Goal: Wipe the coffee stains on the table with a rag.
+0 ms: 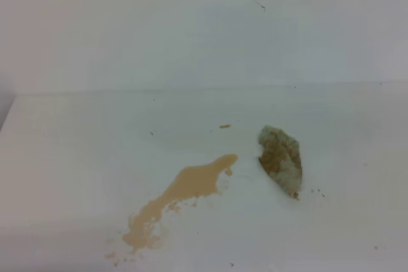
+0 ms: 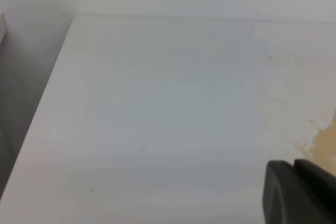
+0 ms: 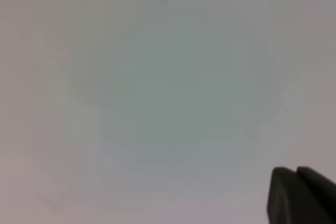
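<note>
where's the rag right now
In the exterior high view the rag lies on the table, right of centre, just right of the upper end of the coffee stains and apart from them. Nothing holds it.

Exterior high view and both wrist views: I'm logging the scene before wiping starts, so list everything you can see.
coffee stains: one long splotch plus specks, tan-brown, front middle of table
stray speck: one, tan, behind the splotch
rag: one wad, pale greenish-white with brown blotches, right of the stains, apart from them
table: one, white
wall: white, behind the table
left gripper: dark, fingers together, near the stain's edge
right gripper: dark, shut, holding nothing
</note>
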`<state>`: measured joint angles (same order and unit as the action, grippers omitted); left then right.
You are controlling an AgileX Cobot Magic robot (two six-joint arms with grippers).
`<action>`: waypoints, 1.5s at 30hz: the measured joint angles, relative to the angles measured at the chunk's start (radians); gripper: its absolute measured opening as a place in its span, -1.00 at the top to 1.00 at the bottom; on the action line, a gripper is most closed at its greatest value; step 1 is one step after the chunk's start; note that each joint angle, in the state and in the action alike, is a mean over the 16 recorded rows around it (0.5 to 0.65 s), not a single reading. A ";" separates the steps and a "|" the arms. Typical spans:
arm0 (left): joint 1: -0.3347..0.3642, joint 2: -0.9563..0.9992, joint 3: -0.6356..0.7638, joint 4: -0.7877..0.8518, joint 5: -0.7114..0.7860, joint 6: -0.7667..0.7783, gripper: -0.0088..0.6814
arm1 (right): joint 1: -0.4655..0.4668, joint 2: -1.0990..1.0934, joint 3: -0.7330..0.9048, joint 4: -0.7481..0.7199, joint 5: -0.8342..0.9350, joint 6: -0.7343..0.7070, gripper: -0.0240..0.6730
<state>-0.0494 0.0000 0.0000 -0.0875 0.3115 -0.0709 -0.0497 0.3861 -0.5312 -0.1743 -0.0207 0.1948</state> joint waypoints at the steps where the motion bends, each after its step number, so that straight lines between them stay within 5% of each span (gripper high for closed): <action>1: 0.000 0.000 0.000 0.000 0.000 0.000 0.98 | 0.000 0.046 -0.032 0.001 0.030 -0.008 0.94; 18: 0.000 0.000 0.000 0.000 0.000 0.000 0.98 | 0.023 0.572 -0.267 0.211 0.179 -0.128 0.94; 30: 0.000 0.000 0.000 0.000 0.000 0.000 0.98 | 0.208 0.973 -0.518 0.234 0.402 -0.433 0.89; 45: 0.000 0.000 0.000 0.000 0.000 0.000 0.98 | 0.348 1.448 -0.852 0.344 0.592 -0.541 0.03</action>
<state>-0.0494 0.0000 0.0000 -0.0875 0.3115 -0.0709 0.2987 1.8337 -1.3828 0.1696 0.5711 -0.3457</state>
